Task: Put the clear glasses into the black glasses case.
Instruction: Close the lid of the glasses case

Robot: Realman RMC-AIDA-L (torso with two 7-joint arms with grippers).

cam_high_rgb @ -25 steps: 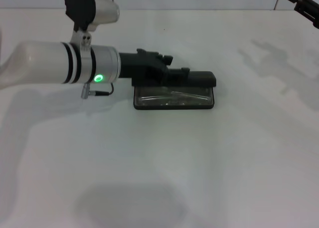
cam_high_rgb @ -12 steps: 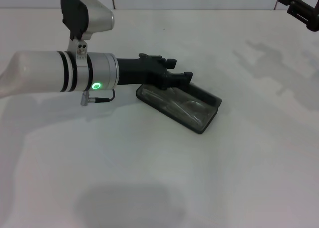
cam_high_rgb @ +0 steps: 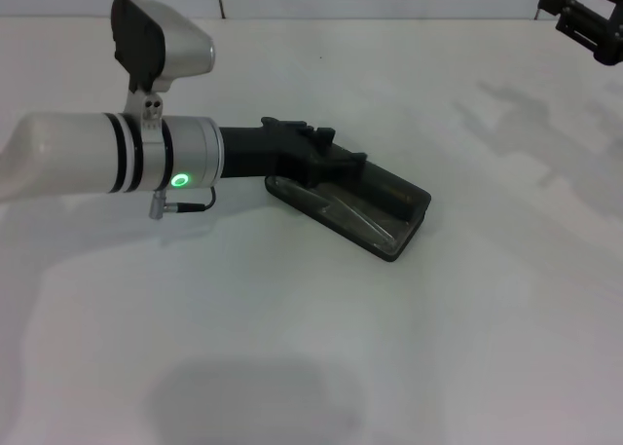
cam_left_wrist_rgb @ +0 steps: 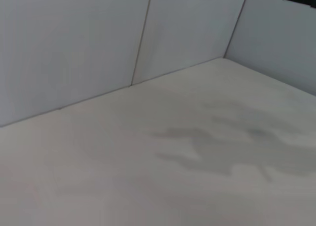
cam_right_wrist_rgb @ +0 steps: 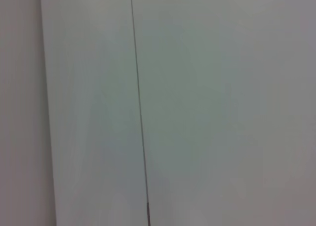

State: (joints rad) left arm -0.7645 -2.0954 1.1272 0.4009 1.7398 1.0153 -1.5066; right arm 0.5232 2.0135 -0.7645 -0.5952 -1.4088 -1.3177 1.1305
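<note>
The black glasses case (cam_high_rgb: 394,242) lies open and skewed on the white table, its right end turned toward the front. The clear glasses (cam_high_rgb: 352,211) rest inside its base, seen as faint shiny lines. The hinged lid (cam_high_rgb: 397,186) leans low over the back of the base. My left gripper (cam_high_rgb: 339,161) reaches in from the left and sits against the lid's left end, at the back left of the case. My right gripper (cam_high_rgb: 587,15) hangs high at the far right, away from the case. Neither wrist view shows the case or the glasses.
The white table (cam_high_rgb: 292,348) spreads all around the case. Pale wall panels (cam_left_wrist_rgb: 98,43) close off the table's far side. The right wrist view shows only a wall panel with a seam (cam_right_wrist_rgb: 139,107).
The case has swung round, its right end coming toward the front, and its lid has dropped lower over the base. My left gripper stayed at the lid and shifted slightly left.
</note>
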